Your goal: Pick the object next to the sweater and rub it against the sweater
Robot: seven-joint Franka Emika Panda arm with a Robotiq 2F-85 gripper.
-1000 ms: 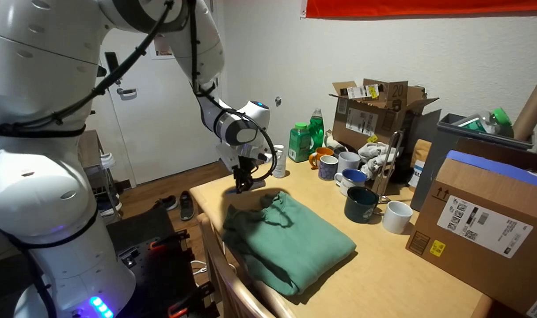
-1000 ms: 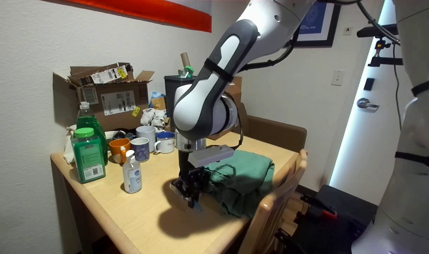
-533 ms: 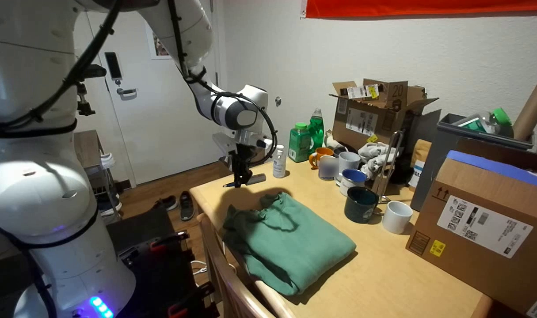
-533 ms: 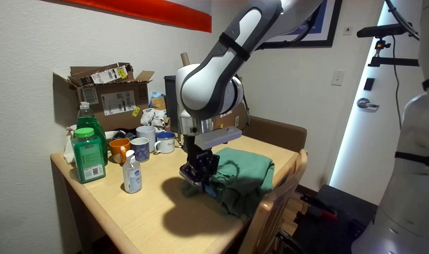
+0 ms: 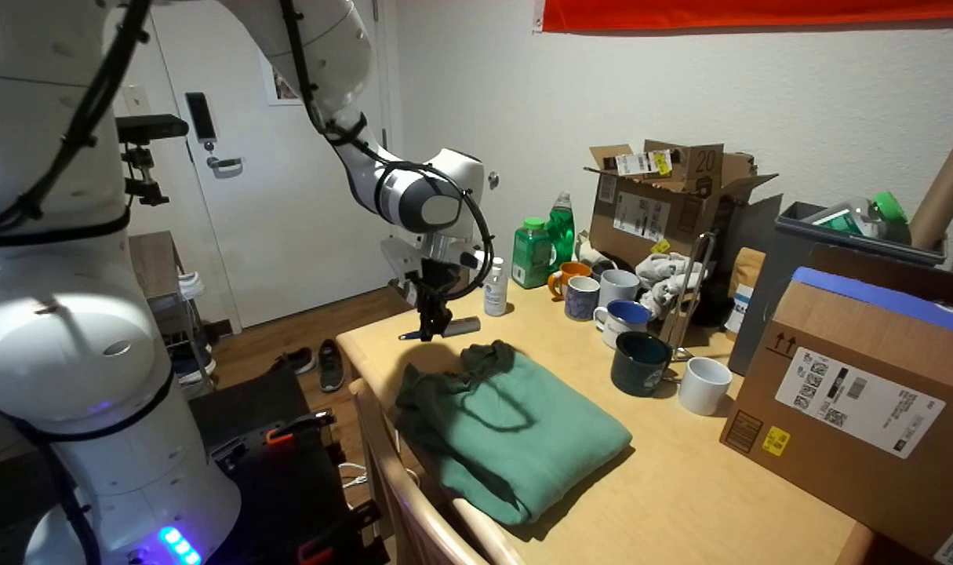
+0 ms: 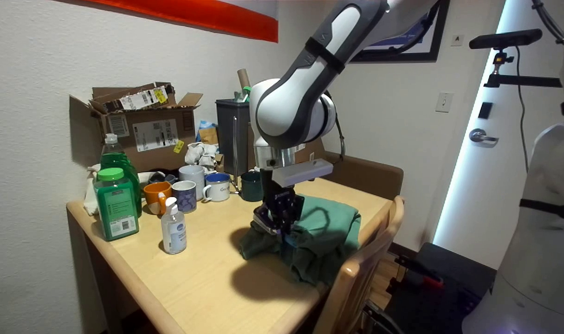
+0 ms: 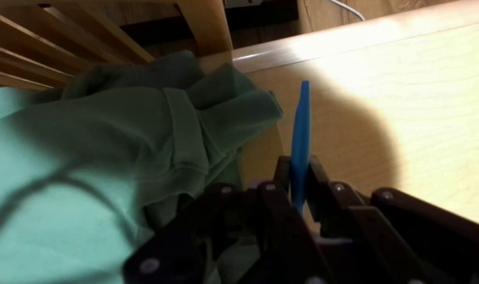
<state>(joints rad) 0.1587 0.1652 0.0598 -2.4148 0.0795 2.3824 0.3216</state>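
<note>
Two dark fingers [image 7: 319,179] pinching a blue-handled object [image 7: 301,134], gripper [image 7: 300,169] nearly closed, green sweater [image 7: 117,126] just beside

In an exterior view: sweater [image 5: 515,439] on table [image 5: 680,486], bottles [image 5: 495,292] behind, cardboard box [image 5: 852,392] right.

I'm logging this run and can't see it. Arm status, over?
End effector shut on blue-handled tool. Held above table, beside sweater. Wooden chair close to sweater, could crowd the strokes.

You have one room of a home, apparently: mugs [image 5: 582,300], assorted; bottle [image 5: 561,229], green liquid; sweater [image 5: 535,439], folded; shoes [image 5: 331,367] on wood floor [image 5: 354,318] near white door [image 5: 288,224].
</note>
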